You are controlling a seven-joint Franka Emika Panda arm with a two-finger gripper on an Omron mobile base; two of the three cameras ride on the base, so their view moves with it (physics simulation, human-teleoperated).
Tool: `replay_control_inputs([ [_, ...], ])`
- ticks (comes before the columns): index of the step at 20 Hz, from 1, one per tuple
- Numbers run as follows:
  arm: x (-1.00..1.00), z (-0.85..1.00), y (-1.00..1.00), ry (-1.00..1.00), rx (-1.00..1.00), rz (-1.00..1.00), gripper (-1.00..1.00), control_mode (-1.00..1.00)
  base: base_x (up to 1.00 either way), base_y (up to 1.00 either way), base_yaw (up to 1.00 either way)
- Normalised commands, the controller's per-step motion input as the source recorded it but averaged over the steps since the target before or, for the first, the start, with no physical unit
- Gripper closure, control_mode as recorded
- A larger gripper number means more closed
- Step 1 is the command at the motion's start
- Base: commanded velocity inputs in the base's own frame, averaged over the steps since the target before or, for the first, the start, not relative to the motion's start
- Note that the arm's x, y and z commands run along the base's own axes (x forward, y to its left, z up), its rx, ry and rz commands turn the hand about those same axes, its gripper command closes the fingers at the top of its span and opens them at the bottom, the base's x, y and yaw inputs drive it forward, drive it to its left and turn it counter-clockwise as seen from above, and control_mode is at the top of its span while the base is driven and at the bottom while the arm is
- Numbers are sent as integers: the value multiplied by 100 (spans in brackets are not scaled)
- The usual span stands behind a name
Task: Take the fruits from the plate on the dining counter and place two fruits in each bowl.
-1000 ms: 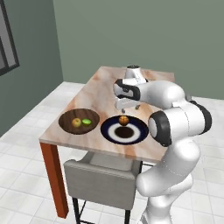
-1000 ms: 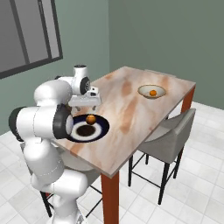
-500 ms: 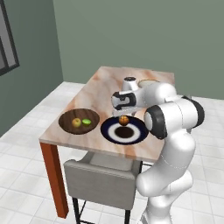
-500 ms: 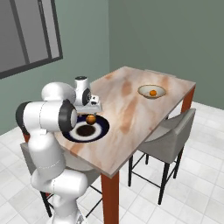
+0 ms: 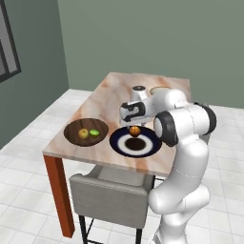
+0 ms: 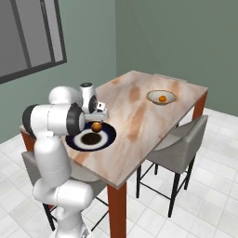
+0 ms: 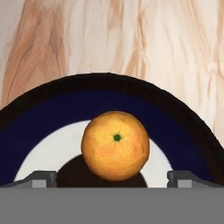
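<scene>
One orange fruit (image 7: 115, 145) rests on the navy-and-white plate (image 7: 100, 100) near the front edge of the dining counter (image 5: 128, 90). My gripper (image 7: 113, 179) is open and hangs low over this orange (image 5: 135, 131), one fingertip (image 7: 41, 178) on each side and both apart from it. To the plate's (image 5: 119, 144) left, the dark wooden bowl (image 5: 71, 136) holds a yellow fruit (image 5: 83, 133) and a green fruit (image 5: 94, 133). At the far end, the cream bowl (image 6: 153, 95) holds another orange fruit (image 6: 162, 98).
A grey chair (image 5: 114, 190) is tucked under the counter's near side, beside my base. Another grey chair (image 6: 181, 139) stands along the right side. Bare marble lies between the plate (image 6: 107, 137) and the cream bowl.
My hand has come down and forward over the orange on the plate. The jaws stayed open, and the fruits have not moved.
</scene>
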Motion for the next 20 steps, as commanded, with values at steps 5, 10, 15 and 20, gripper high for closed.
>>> replay_control_inputs([
  [5,17,-3,0,1,0,-5,-100,-100,0,0,0],
  [10,-6,-15,0,1,1,0,-100,-100,0,0,0],
  [15,-12,-19,0,0,1,0,-100,-100,0,0,0],
  [20,-19,-10,0,0,2,0,-100,-100,0,0,0],
])
